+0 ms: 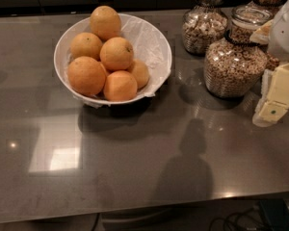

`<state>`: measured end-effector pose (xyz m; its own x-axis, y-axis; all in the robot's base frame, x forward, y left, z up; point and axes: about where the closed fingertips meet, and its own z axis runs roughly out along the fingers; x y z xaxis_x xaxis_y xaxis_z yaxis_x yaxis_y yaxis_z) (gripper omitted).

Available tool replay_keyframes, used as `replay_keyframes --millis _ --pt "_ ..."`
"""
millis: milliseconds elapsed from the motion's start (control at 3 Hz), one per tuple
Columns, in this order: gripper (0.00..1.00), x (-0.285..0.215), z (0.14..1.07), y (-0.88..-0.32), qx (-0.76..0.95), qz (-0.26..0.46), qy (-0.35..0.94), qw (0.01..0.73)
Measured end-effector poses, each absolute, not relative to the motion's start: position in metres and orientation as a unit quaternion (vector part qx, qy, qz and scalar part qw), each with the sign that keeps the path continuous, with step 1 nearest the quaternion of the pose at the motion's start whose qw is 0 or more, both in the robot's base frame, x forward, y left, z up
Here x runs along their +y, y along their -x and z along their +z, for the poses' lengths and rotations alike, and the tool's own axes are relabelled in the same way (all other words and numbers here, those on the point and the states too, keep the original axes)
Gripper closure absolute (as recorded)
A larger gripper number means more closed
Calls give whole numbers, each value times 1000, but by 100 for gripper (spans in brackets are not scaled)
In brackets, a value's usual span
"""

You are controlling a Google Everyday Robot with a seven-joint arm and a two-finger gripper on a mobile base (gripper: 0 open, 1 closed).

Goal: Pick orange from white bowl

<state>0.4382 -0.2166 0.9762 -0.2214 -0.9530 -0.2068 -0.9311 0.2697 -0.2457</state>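
Observation:
The white bowl (156,42) stands on the grey counter at the back left, lined with crinkled white paper. Several oranges are piled in it. One orange (116,53) sits on top in the middle, another (105,22) at the back, and others lie at the front (86,75). My gripper (275,99), cream-coloured with a white arm above it, is at the right edge of the view. It is well above the counter, well to the right of the bowl and apart from it, and holds nothing that I can see.
Glass jars of cereal and nuts (232,61) (202,28) stand at the back right, between the bowl and my gripper. The grey counter (135,167) stretches toward the front edge, with cables below it at the bottom right.

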Motion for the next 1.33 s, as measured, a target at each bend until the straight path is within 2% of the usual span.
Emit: replay_keyframes --millis 333,1000,1333 --pt "0 -216 976 -438 781 -34 603 159" --pt "0 -155 976 -459 733 -34 650 197" --pt "0 -155 976 -459 733 -34 650 197"
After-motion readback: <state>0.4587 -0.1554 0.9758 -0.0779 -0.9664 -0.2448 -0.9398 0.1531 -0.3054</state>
